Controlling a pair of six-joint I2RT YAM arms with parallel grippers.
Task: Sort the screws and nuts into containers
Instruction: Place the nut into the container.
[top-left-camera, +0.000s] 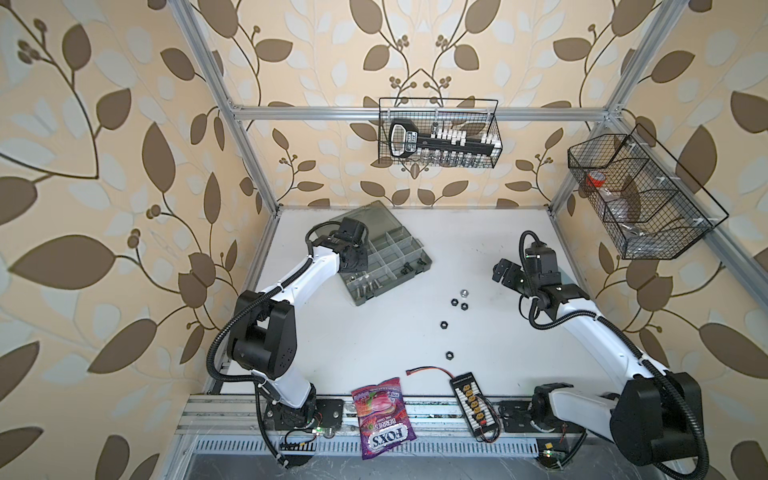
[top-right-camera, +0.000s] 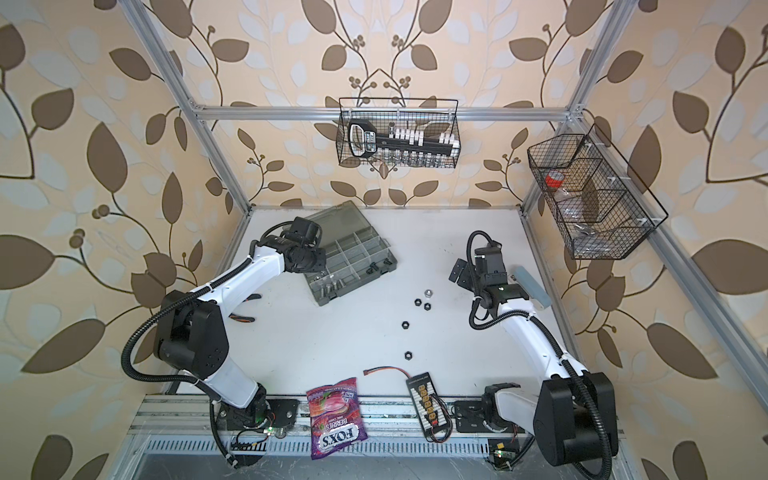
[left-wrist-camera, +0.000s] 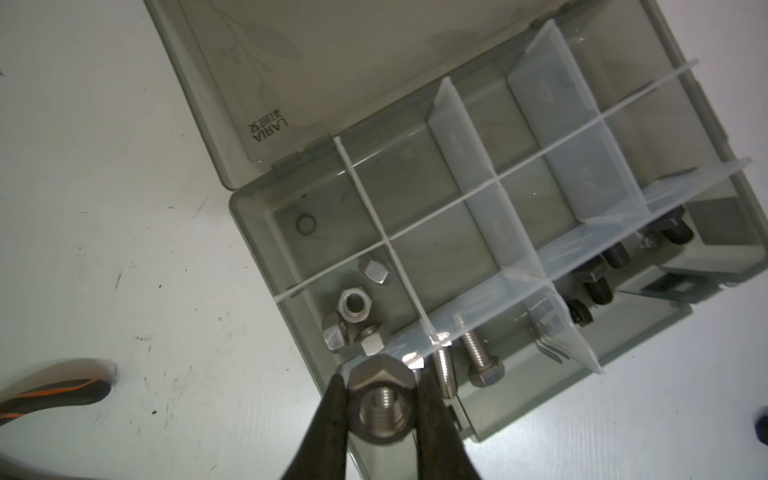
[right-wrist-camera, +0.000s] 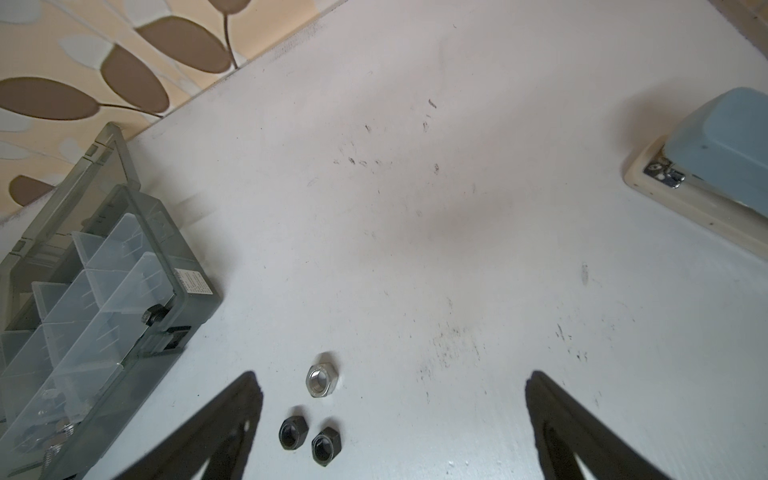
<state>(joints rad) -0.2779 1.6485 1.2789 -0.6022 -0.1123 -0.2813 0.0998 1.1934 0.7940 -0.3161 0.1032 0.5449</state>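
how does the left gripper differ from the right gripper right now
The left gripper is shut on a silver nut; the right gripper stands wide open and empty. The left gripper is at the edge of the organizer case; the right gripper is over bare table near the loose nuts. Both have black tapered fingers.

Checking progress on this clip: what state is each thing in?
case: lid open.
left gripper: jaws shut on held nut, over the case's edge.
right gripper: jaws open, empty.
boxed nuts: four silver, together in the case's corner.
silver screws: in the case, divided from those nuts.
black screws: in the case, divided from the silver ones.
loose silver nut: on the table, unsorted.
black nuts: four on the table, unsorted.
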